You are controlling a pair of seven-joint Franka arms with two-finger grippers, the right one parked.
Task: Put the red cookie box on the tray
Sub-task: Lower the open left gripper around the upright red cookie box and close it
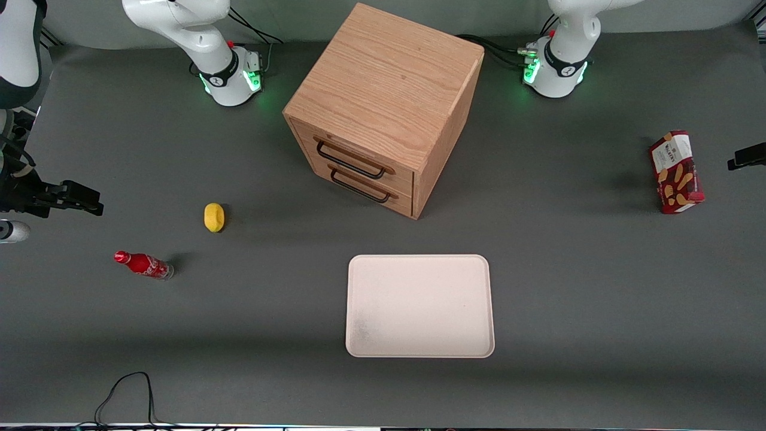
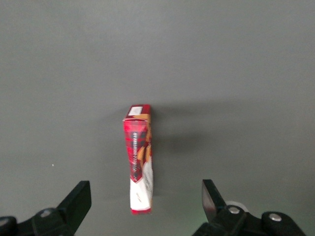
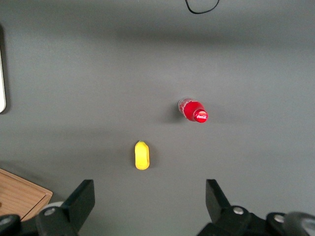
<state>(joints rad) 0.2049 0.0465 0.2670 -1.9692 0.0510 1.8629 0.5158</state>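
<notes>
The red cookie box (image 1: 676, 172) stands on a narrow side on the grey table, far toward the working arm's end. In the left wrist view the box (image 2: 139, 157) shows its narrow top edge, with the white label end nearest the camera. My gripper (image 2: 145, 192) hangs above it, open, with one black finger (image 2: 78, 196) on each side and well clear of the carton. In the front view only a dark piece of the gripper (image 1: 747, 157) shows beside the box. The cream-white tray (image 1: 419, 305) lies flat with nothing on it, in front of the drawer cabinet and nearer the front camera.
A wooden two-drawer cabinet (image 1: 383, 108) stands mid-table. A yellow lemon-like object (image 1: 214, 216) and a small red cola bottle (image 1: 143, 264) lie toward the parked arm's end. A black cable (image 1: 125, 389) loops at the table's near edge.
</notes>
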